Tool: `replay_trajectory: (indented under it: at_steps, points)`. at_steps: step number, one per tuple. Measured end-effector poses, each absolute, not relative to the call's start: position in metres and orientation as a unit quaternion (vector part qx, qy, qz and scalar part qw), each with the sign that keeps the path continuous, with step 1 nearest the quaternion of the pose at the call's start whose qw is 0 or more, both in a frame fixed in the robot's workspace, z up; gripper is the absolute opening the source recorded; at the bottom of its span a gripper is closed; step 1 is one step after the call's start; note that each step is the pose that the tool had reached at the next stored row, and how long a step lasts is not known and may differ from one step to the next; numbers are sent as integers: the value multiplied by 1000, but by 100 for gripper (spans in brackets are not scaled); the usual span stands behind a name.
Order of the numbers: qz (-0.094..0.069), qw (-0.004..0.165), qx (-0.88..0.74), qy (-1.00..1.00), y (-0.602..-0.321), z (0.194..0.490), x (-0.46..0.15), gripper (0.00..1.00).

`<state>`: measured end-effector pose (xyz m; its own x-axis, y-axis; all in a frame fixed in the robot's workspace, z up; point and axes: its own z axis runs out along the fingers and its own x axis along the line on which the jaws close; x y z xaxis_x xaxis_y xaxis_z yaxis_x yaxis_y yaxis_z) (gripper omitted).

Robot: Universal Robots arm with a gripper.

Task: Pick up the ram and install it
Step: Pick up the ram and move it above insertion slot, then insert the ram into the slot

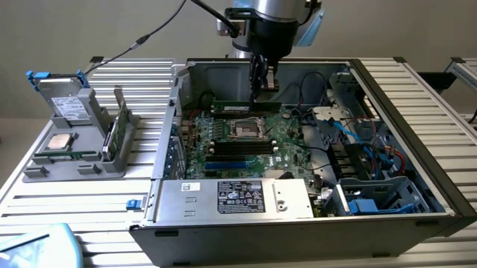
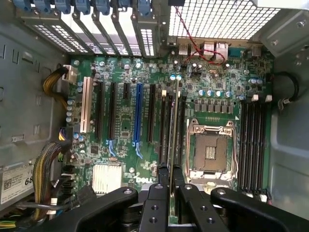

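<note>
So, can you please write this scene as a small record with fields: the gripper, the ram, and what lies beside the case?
gripper: shut on the ram
ram: green stick, held on edge over the motherboard, next to the processor socket
seated in a slot: cannot tell
computer case: open, motherboard facing up
tray: at the exterior view's left of the case, holding a grey drive and a silver processor chip
</note>
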<state>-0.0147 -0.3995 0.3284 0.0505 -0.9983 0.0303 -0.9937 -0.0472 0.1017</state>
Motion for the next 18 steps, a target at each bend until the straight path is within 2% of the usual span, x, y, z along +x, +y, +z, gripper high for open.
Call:
replay_trajectory:
  at_steps: [7, 18]
  points:
    - [-14, 43, 723, -689, -396, 322, -15, 14]
    - [-14, 44, 723, -689, -396, 322, -15, 14]
